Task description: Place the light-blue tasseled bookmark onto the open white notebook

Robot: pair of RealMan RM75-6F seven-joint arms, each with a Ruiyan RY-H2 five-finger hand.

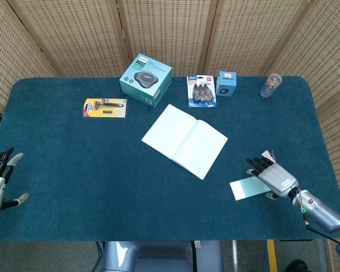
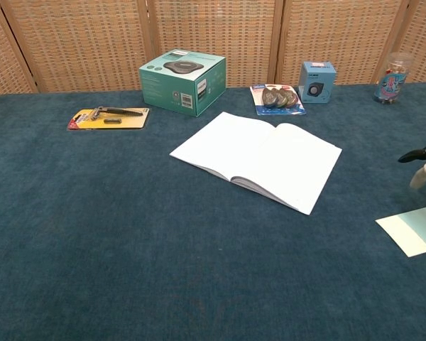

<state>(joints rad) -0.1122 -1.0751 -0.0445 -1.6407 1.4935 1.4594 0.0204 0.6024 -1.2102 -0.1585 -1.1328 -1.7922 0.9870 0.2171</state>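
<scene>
Fingers (image 1: 255,164) of the right hand (image 1: 275,178) spread over the bookmark (image 1: 245,186).

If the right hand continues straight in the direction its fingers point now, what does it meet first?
Probably the open white notebook. The right hand is over the light-blue bookmark, fingers aimed up-left, with only bare table between. Its height is unclear.

Along the far edge of the blue table cover (image 1: 73,170) we see a teal box (image 1: 145,80) with a round dark device pictured on top; left of it lies a razor on a yellow card (image 1: 105,107); to its right a blister pack (image 1: 201,90), a small blue box (image 1: 226,83) and a little clear jar (image 1: 270,85); behind stands a wicker screen (image 1: 170,34).
</scene>
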